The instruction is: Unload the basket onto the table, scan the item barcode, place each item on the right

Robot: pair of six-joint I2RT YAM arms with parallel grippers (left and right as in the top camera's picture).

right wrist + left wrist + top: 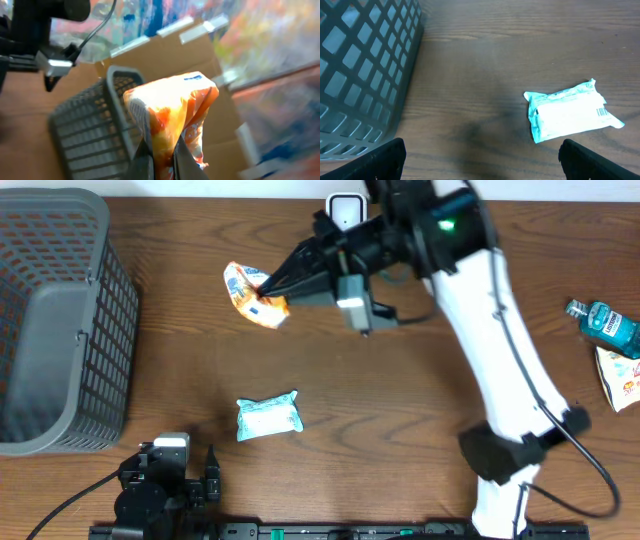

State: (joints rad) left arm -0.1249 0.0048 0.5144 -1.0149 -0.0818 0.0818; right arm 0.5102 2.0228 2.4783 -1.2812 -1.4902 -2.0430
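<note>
A crinkled, glossy orange-and-white snack packet (255,295) is held in the upper middle of the overhead view, over the brown wood-grain counter (400,400). Its long axis slants from upper left to lower right. The right jaws pinch its puffy film from the right. The left jaws stand spread wide at bottom left, near a grey plastic lattice basket (60,310).

The right arm (500,330) rises from its base at the table's near edge and stretches up and to the left, wrist turned so the right gripper (270,284) points left. Its fingers (140,167) are pinched tight on an orange packet (248,290), held off the table. The left arm (150,485) sits folded low at the near edge, and the left gripper (481,155) looks down with jaws spread wide, gripping nothing
</note>
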